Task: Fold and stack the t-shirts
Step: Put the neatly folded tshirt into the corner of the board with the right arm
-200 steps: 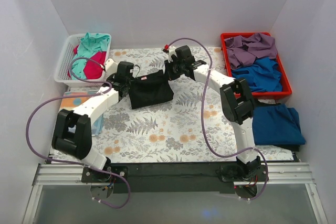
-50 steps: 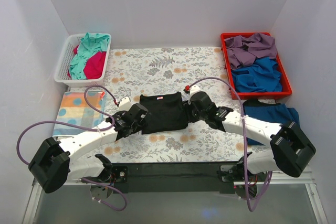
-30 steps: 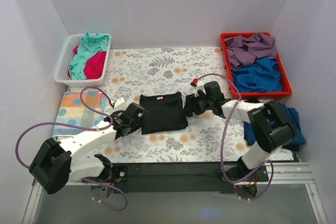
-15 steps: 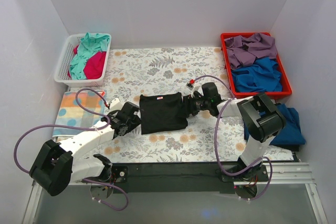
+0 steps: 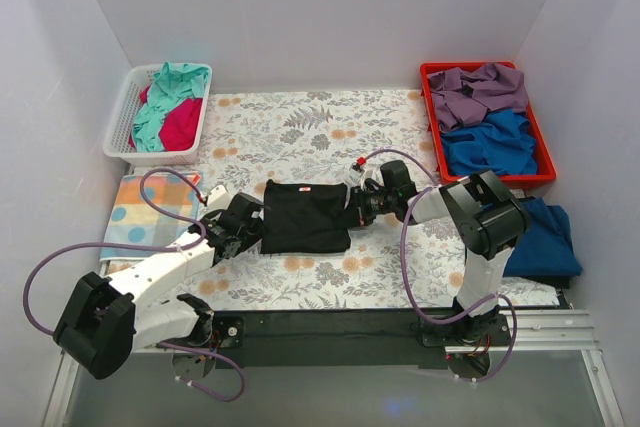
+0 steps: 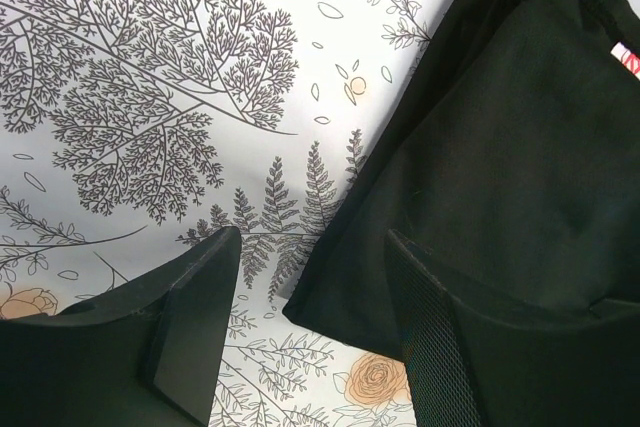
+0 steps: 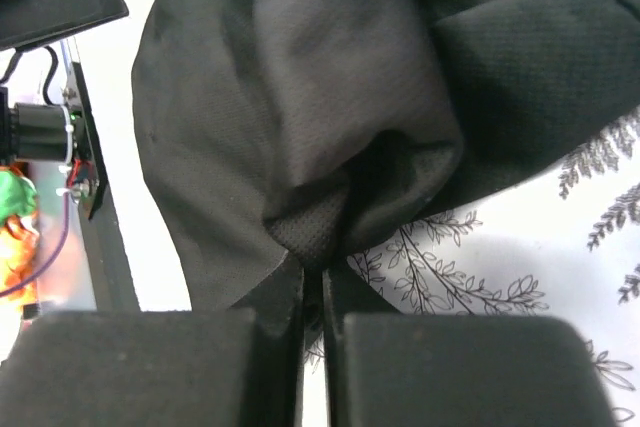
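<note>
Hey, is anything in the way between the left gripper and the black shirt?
Nothing visible. The left gripper is open over the sheet, and the corner of the black shirt lies in the gap between its fingers. The right gripper is shut on the shirt's other side.

Black t-shirt [image 5: 305, 222], grey-orange floral sheet [image 5: 290, 127]

the black t-shirt [image 7: 300, 97] is matt, fine-meshed cloth.

left hand [image 6: 312, 244] spread | black t-shirt [image 6: 500, 147] corner in gap | floral sheet [image 6: 150, 97]
</note>
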Action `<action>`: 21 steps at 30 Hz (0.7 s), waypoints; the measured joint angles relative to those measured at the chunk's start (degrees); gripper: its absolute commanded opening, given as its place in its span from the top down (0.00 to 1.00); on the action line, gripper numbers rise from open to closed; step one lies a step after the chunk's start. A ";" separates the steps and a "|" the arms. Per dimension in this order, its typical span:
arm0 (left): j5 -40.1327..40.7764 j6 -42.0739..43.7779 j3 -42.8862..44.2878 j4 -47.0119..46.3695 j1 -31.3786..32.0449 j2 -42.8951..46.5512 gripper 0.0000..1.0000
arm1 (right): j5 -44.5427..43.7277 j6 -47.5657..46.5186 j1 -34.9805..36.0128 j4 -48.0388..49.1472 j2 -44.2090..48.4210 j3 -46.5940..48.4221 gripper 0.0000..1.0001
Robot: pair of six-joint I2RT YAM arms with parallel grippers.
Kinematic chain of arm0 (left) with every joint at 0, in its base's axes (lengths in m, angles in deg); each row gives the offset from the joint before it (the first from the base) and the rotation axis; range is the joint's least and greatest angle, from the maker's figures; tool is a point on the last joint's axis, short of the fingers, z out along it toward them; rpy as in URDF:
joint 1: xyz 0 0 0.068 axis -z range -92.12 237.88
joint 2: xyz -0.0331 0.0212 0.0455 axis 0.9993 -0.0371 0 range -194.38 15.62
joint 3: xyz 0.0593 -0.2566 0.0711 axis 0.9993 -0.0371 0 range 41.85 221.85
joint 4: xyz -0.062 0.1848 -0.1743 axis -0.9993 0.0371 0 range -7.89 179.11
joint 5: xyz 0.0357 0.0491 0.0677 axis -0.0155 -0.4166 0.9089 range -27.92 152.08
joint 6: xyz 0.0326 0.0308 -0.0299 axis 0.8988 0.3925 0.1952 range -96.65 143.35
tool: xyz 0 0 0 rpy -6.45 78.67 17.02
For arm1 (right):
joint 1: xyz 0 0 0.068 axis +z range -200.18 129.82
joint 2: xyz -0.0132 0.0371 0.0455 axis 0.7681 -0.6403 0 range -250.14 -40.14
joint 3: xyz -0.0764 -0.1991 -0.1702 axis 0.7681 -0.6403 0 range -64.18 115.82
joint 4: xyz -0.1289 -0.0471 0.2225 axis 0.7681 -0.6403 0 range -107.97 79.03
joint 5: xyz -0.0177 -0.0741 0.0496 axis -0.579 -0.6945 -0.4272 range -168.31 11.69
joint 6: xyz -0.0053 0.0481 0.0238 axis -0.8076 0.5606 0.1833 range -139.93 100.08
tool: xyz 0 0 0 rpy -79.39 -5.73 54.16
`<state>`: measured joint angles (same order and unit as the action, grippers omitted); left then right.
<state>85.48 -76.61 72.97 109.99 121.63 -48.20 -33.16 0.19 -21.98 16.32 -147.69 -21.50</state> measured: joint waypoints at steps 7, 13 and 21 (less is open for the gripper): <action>0.00 0.35 -0.28 0.15 -0.31 1.05 0.42 | -1.25 -0.79 0.00 -1.01 2.91 -2.84 0.99; -0.04 0.85 -0.33 0.13 -0.35 1.14 0.42 | -8.00 -4.92 -0.02 -10.60 11.69 -6.38 0.99; -0.15 1.90 -0.33 -0.85 -0.44 0.87 0.42 | -25.57 -10.80 -2.16 -29.79 26.84 -8.52 0.99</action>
<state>85.33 -74.71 72.64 109.13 121.20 -47.32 -58.73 -10.60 -24.14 -13.47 -120.85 -30.02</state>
